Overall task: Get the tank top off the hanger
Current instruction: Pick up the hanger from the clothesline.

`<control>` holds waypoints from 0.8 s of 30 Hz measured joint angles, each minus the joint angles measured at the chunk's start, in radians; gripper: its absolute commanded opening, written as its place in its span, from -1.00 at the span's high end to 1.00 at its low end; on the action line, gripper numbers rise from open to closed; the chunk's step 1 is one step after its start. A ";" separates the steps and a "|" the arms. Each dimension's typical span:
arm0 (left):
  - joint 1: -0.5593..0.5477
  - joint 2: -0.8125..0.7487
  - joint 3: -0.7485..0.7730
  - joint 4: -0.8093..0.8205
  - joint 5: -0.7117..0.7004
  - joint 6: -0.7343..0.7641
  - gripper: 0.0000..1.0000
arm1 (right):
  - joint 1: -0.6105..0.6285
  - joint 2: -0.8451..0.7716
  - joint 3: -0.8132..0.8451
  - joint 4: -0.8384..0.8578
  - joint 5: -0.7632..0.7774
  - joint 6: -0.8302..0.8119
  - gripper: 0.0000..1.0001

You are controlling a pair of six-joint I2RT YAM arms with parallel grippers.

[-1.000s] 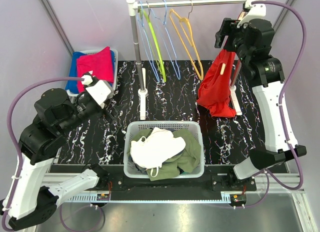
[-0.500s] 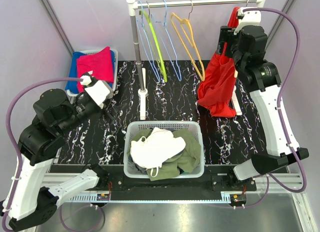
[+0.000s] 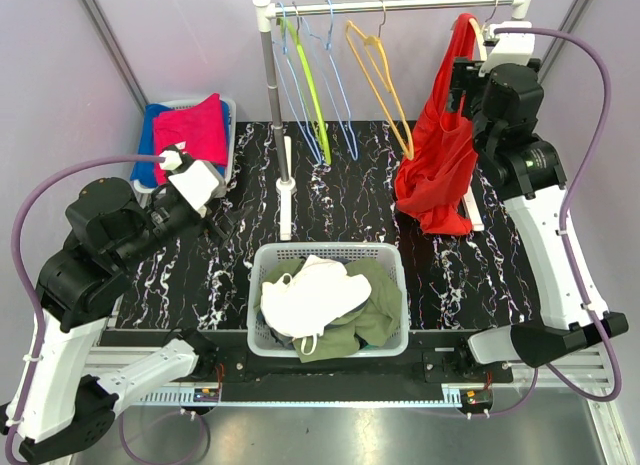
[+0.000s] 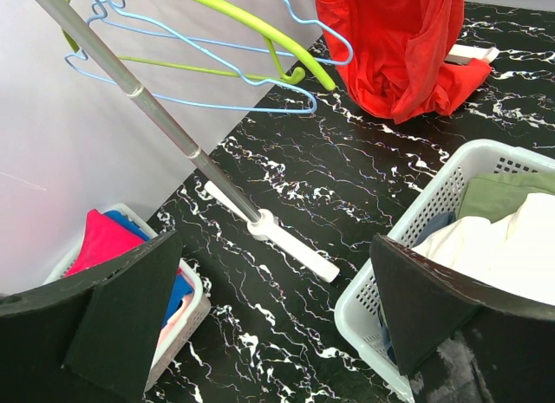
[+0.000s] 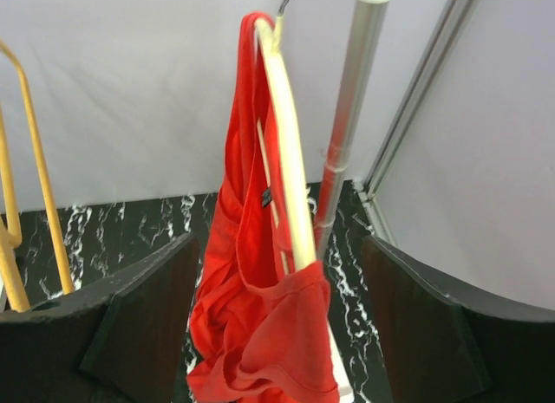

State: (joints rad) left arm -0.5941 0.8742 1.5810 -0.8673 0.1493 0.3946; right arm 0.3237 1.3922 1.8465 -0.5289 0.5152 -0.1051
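The red tank top [image 3: 436,165] hangs on a cream hanger [image 5: 290,160] at the right end of the rail [image 3: 400,3], one strap over the hanger's top and its body bunched low. My right gripper [image 3: 466,85] is high by the rail, just right of the tank top. In the right wrist view the gripper [image 5: 277,321] is open, its dark fingers [image 5: 139,325] standing apart from the tank top [image 5: 251,290] and the hanger's lower end between them. My left gripper [image 3: 218,225] hovers high at the left, open and empty [image 4: 273,316], with the tank top [image 4: 399,48] far off.
Green [image 3: 305,75], blue [image 3: 340,85] and yellow [image 3: 380,80] hangers hang bare on the rail. The rack's left post [image 3: 272,105] stands mid-table, its right post [image 5: 347,134] just behind the hanger. A white basket [image 3: 327,251] of clothes sits front centre. A small bin [image 3: 232,125] holds red and blue cloth.
My right arm has drawn back to the right. The tank top's strap and hanger top now show up to the rail. The left arm has stayed still.
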 measured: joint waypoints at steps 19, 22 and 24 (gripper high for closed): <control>0.011 -0.010 -0.006 0.000 0.004 -0.003 -0.98 | -0.042 0.031 -0.019 0.029 0.043 -0.017 -0.66; 0.011 -0.010 -0.006 0.000 0.005 -0.003 -0.98 | -0.050 0.031 -0.025 0.030 0.042 -0.010 -0.57; 0.011 -0.010 -0.006 0.000 0.005 -0.003 -0.98 | -0.052 0.031 -0.034 0.031 0.040 -0.003 -0.45</control>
State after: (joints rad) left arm -0.5827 0.8639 1.5753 -0.8669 0.1543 0.3916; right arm 0.2714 1.4235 1.8130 -0.4984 0.5549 -0.1078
